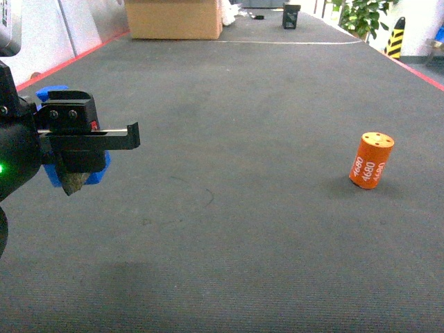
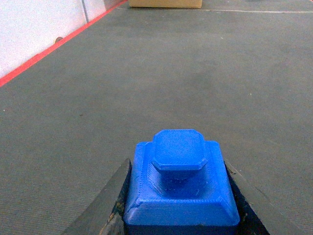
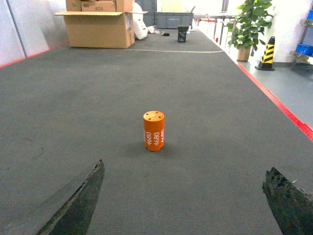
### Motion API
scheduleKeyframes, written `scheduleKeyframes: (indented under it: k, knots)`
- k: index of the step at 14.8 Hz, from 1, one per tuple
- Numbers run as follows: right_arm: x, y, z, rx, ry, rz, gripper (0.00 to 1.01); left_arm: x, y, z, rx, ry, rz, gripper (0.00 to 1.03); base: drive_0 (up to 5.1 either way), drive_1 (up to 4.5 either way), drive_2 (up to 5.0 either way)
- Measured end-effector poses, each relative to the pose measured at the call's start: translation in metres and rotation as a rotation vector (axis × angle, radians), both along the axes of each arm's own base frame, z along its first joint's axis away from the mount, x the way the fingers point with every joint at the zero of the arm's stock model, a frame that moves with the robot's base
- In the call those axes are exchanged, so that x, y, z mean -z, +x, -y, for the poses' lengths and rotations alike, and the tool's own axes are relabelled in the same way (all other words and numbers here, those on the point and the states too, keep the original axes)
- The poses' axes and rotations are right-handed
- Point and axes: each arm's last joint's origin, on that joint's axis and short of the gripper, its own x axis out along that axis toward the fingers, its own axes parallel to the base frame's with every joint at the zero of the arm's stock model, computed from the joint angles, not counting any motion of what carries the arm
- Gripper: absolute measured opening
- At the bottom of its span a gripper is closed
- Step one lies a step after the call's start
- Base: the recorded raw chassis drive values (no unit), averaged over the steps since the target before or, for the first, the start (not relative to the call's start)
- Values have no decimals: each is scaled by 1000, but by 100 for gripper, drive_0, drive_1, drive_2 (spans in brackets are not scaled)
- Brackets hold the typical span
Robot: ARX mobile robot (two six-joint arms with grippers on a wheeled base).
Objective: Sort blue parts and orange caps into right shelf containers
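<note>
Holding one blue part (image 2: pixel 181 188) in left gripper (image 1: pixel 80 163), one orange cap (image 1: pixel 371 160) upright

Blue part (image 2: pixel 181 188) between dark fingers (image 2: pixel 115 198)

One blue part (image 2: pixel 181 188), one orange cap (image 1: pixel 371 160), two cardboard boxes (image 1: pixel 174 18) and one potted plant (image 3: pixel 247 23) are visible.

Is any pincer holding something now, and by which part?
The left pincer holds a blue part by its two sides. The right pincer is open, holding nothing.
</note>
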Motion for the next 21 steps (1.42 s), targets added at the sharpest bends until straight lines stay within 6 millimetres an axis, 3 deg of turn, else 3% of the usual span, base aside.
scheduleKeyframes:
  k: [16, 19, 21]
  knots:
    - [0, 0, 0, 0, 0, 0, 98, 0, 0, 0, 0, 0, 0, 41, 0, 0, 0]
    - [8, 3, 0, 173, 115, -370, 98, 0, 0, 0, -1, 0, 1, 41, 0, 0, 0]
    - [8, 3, 2, 201, 167, -344, 98, 0, -1, 1, 3, -1, 2, 41, 0, 0, 0]
